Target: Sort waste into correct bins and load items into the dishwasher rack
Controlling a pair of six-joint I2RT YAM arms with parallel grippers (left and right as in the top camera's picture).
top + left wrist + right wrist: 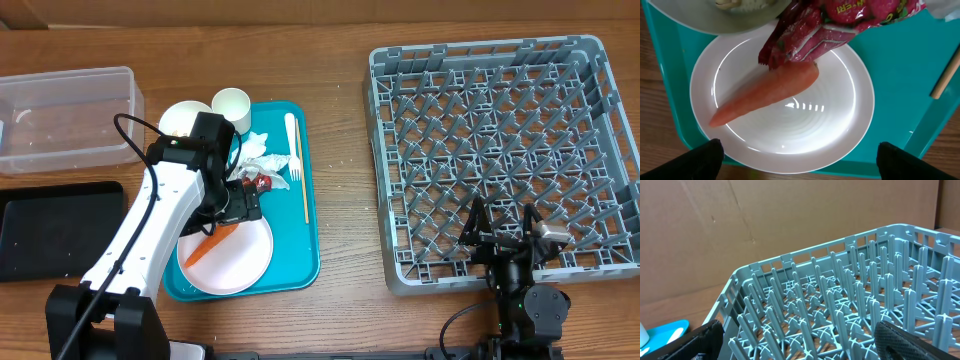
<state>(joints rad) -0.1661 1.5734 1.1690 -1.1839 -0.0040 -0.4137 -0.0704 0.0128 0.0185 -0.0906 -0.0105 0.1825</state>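
2 grippers stand wide open and empty over a wooden table. The left gripper (240, 205) hovers above the teal tray (305, 262). In the wrist view its fingers (702, 160) are spread to either side of the plate (790, 135) and touch nothing. On that plate lies 1 carrot (765, 92), set at a slant, its thick end touching the red wrapper (840, 25). A bowl (695, 15) holding rice overlaps the plate's rim.

Seen from above, crumpled napkins (255, 150) sit just beside the wrapper. The fork (293, 150) and a thin wooden stick (305, 185) lie lengthwise near the tray's right edge. The cup (231, 105) stands at the tray's far edge, with a second bowl (178, 118) just beside it.

Left of the teal tray, the clear tub (65, 115) sits behind the black tray (55, 230). The rack (500, 150) fills the table's right half. The right gripper (502, 228) hangs over the rack's near edge, its fingers (915, 342) far apart above the pegs and gripping nothing.
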